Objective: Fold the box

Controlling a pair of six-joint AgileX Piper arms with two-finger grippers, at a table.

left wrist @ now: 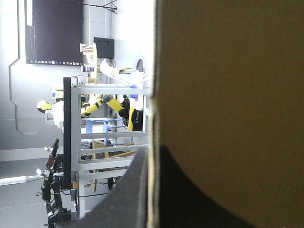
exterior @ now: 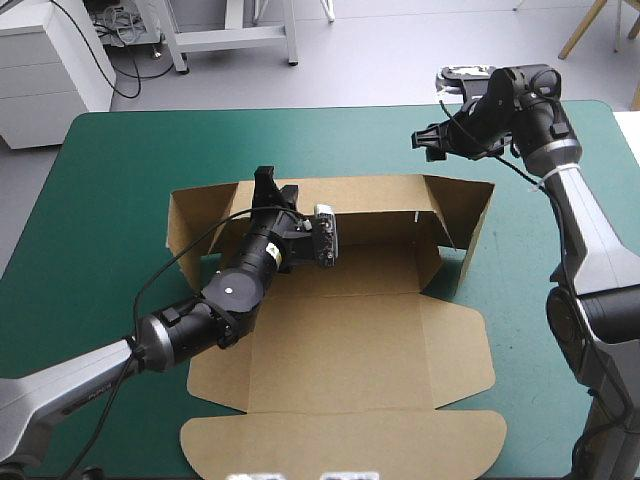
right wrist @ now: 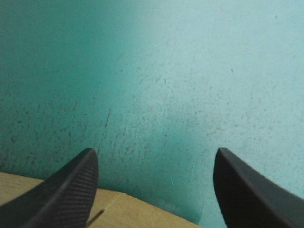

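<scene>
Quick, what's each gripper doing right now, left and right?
Left gripper: shut on the far wall of the box.
Right gripper: open, holding nothing, above the teal-green cover.

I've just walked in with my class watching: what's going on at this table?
Two robot arms are folding a brown box on the teal-green table. The left gripper is shut on the box's raised far wall, near its left end. The right gripper hangs open over the table beyond the box's far right corner, holding nothing. The side walls are partly up; the lid lies flat at the near edge.
</scene>
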